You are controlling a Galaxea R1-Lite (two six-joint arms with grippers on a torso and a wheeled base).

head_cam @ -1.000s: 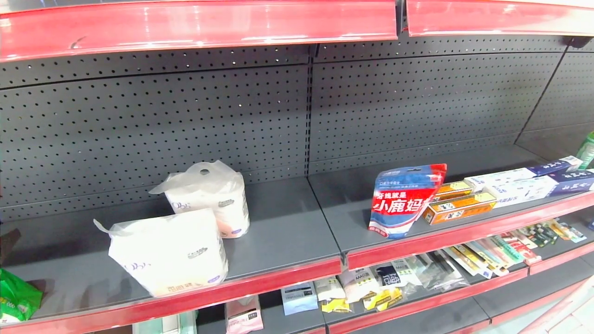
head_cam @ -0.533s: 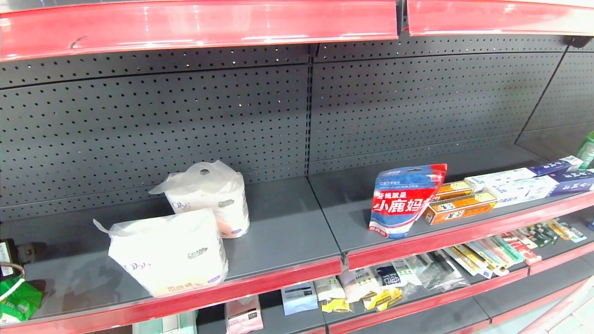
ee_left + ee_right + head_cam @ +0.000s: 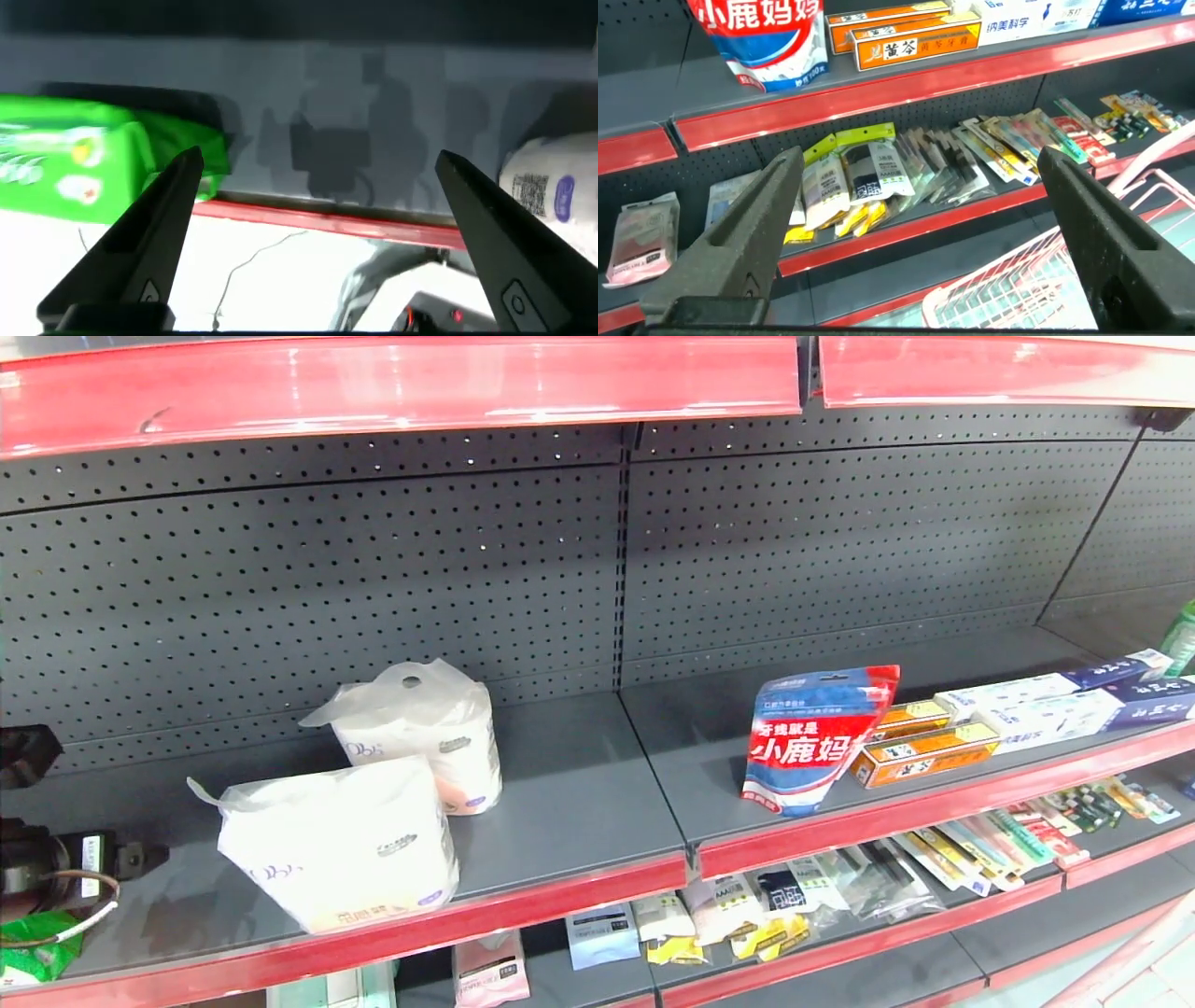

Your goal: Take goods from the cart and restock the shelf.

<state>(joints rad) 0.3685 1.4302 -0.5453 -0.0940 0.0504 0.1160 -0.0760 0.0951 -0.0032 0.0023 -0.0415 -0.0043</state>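
Head view: shelf lip (image 3: 560,896), glossy red strip, taken as landmark. Just behind lip, front white pack (image 3: 345,845), soft crinkled film, pillow-shaped. Farther behind, rear white pack (image 3: 429,737), upright, film handle with a punched hole. Along lip to the right: stand-up pouch (image 3: 812,742), blue and red, glossy, leaning; flat orange cartons (image 3: 924,754); long white-and-blue cartons (image 3: 1055,709). Well behind lip, pegboard (image 3: 373,569), dark matte metal, even rows of holes.

Left wrist view: left gripper (image 3: 318,159) spread wide, holding nothing, close to lip's left end. Green pack (image 3: 93,168), shiny film, blocky, lying just behind lip at that end, apart from both fingers.

Right wrist view: right gripper (image 3: 920,154) likewise splayed, empty, aimed below lip. Under lip, flat clear-film packets (image 3: 859,173), overlapped on a lower deck. Lower again, cart (image 3: 1018,294), pink-and-white wire mesh.
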